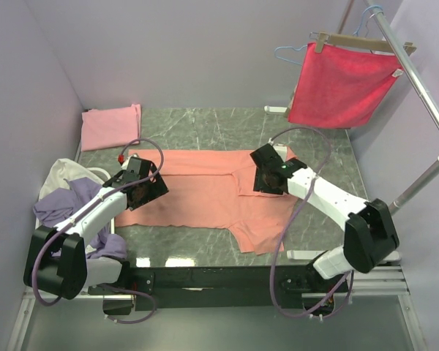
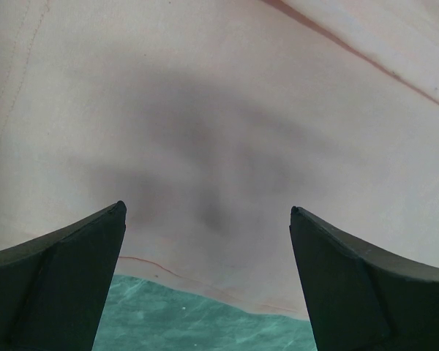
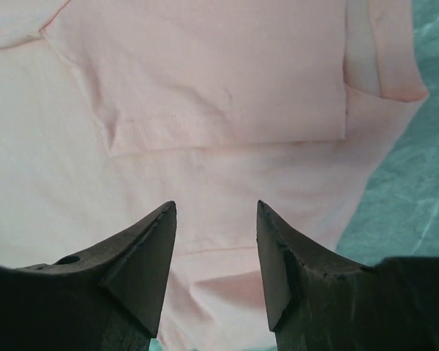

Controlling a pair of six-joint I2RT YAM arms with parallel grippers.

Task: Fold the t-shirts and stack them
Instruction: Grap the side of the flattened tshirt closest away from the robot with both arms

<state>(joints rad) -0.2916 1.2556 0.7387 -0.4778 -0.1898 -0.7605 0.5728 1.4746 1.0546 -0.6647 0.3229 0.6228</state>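
Your salmon shirt (image 1: 205, 190) lies spread flat across the middle of the bench (image 1: 205, 128), running from 9 to 3 o'clock, with one flap trailing toward 5 o'clock.

The left gripper (image 2: 206, 210) hovers low over the shirt's 9 o'clock end. Its jaws are released and spread wide with nothing between them, and the shirt's edge and the green bench show just beneath the tips. The right gripper (image 3: 216, 207) sits over the 3 o'clock end, above a sleeve (image 3: 205, 73) that is turned in onto the body. Its jaws are also parted, though less widely, and grasp nothing.

With one arm at each end, you look set to reach for the trailing flap with the right arm alone, while the left stays still.

The folded pink shirt (image 1: 111, 126) at 10 o'clock probably marks where the stack goes. The lavender and cream pile (image 1: 66, 205) waits at the 9 o'clock edge. Leave the crimson cloth (image 1: 344, 84), hanging at 1 o'clock, alone.
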